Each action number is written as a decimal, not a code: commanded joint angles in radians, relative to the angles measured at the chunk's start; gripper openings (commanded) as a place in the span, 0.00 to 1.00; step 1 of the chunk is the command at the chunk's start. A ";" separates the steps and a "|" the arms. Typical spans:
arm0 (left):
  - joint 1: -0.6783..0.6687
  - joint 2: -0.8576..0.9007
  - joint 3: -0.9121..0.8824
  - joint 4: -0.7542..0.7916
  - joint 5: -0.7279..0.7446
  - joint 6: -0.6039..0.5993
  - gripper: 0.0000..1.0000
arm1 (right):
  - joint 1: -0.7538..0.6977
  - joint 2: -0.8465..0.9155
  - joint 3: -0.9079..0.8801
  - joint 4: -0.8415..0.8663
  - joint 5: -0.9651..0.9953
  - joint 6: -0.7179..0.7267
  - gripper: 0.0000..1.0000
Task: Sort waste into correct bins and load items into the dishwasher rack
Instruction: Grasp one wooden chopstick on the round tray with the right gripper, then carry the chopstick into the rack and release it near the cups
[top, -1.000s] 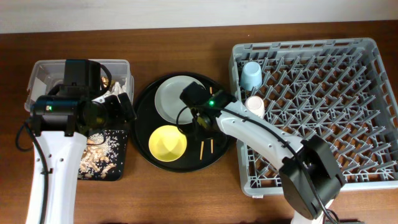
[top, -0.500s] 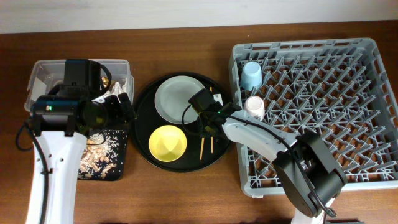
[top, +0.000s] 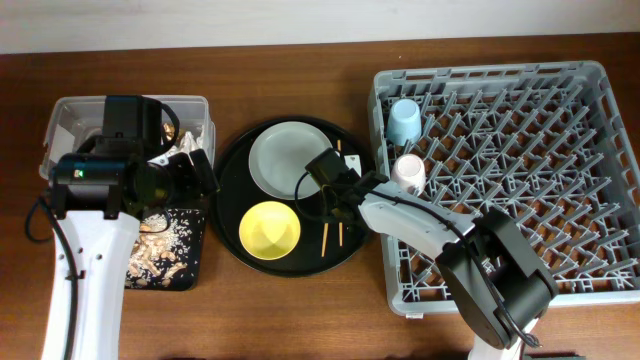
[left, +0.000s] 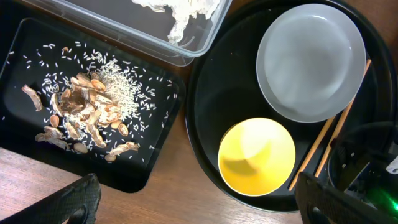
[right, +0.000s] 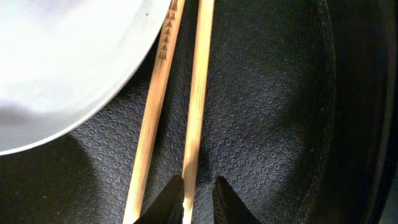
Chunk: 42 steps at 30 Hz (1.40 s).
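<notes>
Your right gripper (right: 191, 202) has slid off the plate (top: 283, 160) edge and down the round tray (top: 232, 170) toward the rack (top: 520, 180) side, but the chopsticks (top: 333, 215) still show mainly their lower ends from above, as they did a second ago; its jaws have narrowed and straddle just the right-hand stick, one finger against it and a sliver of gap at the other, so you cannot tell yet whether it is pinched; the other stick lies just outside the left finger, and both rest flat on the tray's pebbled black surface, the left one's upper end tucked under the plate rim; expect to lift one stick, not the pair, unless you reset; your left gripper (left: 208, 202) has not moved, hanging wide open and empty over the gap between black tray (left: 149, 162) and round tray; the waste looks sorted, scraps (left: 87, 115) on the black tray and tissue (left: 180, 9) in the tub (top: 70, 115); blue cup (top: 404, 122) and pink cup (top: 409, 172) sit in the rack, while plate, bowl (top: 270, 228) and chopsticks remain to load; everything stands on a dark brown wooden table (top: 300, 70) against a pale wall (top: 300, 20)
</notes>
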 joint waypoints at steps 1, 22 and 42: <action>0.005 0.000 0.008 0.002 0.000 0.002 0.99 | -0.006 0.003 -0.009 0.004 0.019 0.010 0.19; 0.005 0.000 0.008 0.002 0.000 0.002 0.99 | -0.006 0.066 -0.009 0.032 0.019 0.009 0.18; 0.005 0.000 0.008 0.002 0.000 0.002 0.99 | -0.349 -0.418 0.163 -0.359 0.050 -0.392 0.04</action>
